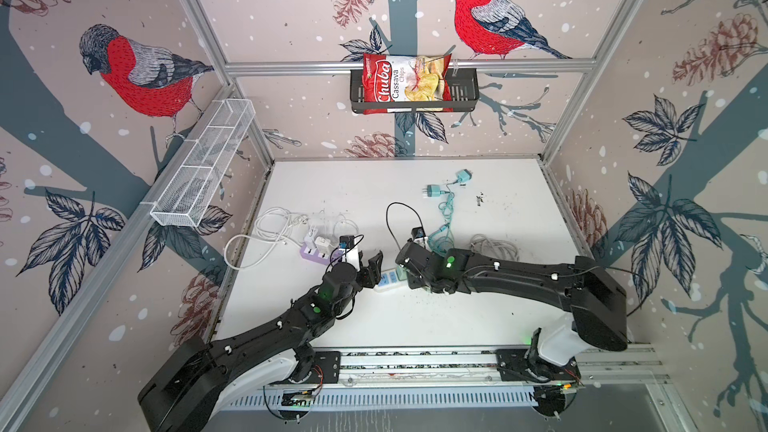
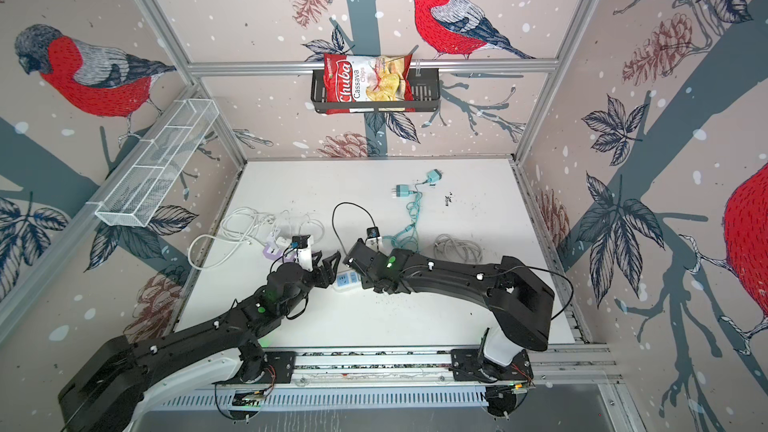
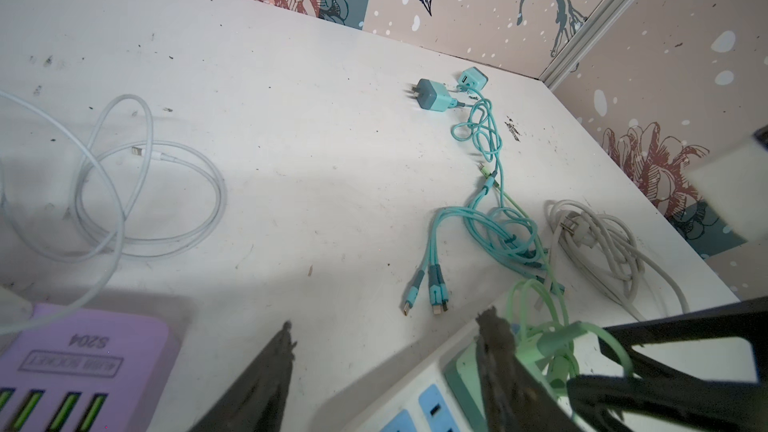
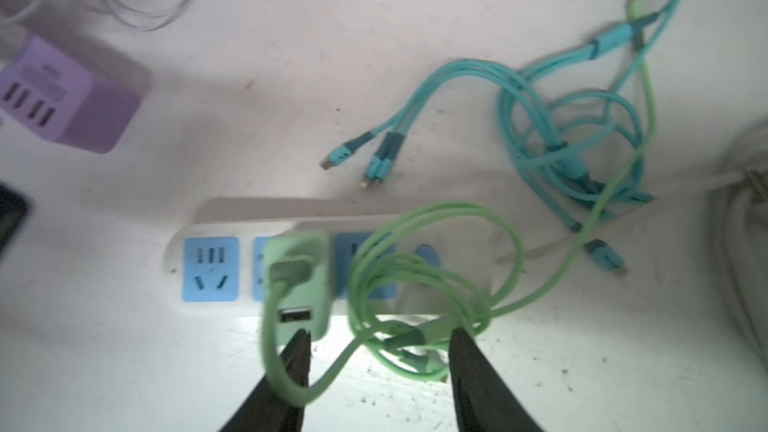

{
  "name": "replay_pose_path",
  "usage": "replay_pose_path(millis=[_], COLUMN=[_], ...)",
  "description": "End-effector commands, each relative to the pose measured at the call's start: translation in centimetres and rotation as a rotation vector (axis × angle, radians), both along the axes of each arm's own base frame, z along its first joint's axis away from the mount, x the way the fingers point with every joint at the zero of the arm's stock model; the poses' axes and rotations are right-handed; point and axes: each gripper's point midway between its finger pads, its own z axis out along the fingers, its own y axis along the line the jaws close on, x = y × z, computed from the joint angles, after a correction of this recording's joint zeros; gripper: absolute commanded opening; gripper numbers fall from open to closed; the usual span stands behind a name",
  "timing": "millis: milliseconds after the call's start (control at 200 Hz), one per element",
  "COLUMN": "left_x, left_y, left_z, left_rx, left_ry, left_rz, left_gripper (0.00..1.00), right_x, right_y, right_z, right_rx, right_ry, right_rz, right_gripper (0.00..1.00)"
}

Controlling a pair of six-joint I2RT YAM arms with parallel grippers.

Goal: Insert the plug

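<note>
A white power strip [image 4: 232,218] with blue sockets lies on the table, seen in both top views [image 1: 386,281] [image 2: 341,283]. A light green plug [image 4: 297,284] with a USB port stands on its middle socket; its prongs are hidden. The plug's green cable [image 4: 436,280] coils over the strip. In the right wrist view my right gripper [image 4: 380,333] is open just beside the plug, with a loop of the green cable draped across one finger [image 4: 297,367]. My left gripper [image 3: 389,320] is open at the strip's end [image 3: 399,376], one fingertip [image 3: 494,338] in front of the green plug [image 3: 463,367].
A purple socket cube [image 3: 83,363] with white chargers sits left of the strip. White cable loops [image 3: 145,197], a teal multi-head cable [image 3: 490,222] with two teal chargers [image 3: 434,95] and a grey cord bundle [image 3: 602,251] lie around. Walls close in on three sides.
</note>
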Motion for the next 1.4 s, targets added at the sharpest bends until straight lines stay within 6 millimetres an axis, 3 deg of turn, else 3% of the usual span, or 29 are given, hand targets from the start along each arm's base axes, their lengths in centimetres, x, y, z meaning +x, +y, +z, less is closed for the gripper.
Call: replay_pose_path(millis=[0, 115, 445, 705, 945, 1241, 1391], left_x=[0.9, 1.6, 2.7, 2.3, -0.2, -3.9, -4.8], left_y=[0.1, -0.3, -1.7, -3.6, -3.8, -5.0, -5.7], left_z=[1.2, 2.2, 2.9, 2.0, -2.7, -3.4, -3.7], left_rx=[0.026, 0.045, 0.064, 0.049, 0.066, 0.017, 0.001], left_ry=[-0.039, -0.063, -0.079, -0.013, 0.249, 0.319, 0.325], left_rz=[0.023, 0.028, 0.002, -0.088, -0.124, -0.215, -0.245], left_gripper=[0.69, 0.71, 0.71, 0.67, 0.63, 0.62, 0.63], right_x=[1.0, 1.5, 1.2, 1.7, 1.6, 1.7, 1.9], right_y=[-2.3, -3.9, -2.4, -4.2, -5.6, -5.7, -5.6], right_z=[-0.4, -0.4, 1.8, 0.2, -1.1, -2.4, -2.9], right_rx=[-0.019, -0.019, 0.124, 0.106, 0.088, 0.092, 0.085], right_ry=[-0.028, -0.033, -0.043, -0.014, 0.010, 0.041, 0.050], right_rz=[-0.079, -0.110, -0.059, -0.118, -0.156, -0.156, -0.155], right_gripper=[0.52, 0.51, 0.52, 0.51, 0.54, 0.57, 0.57])
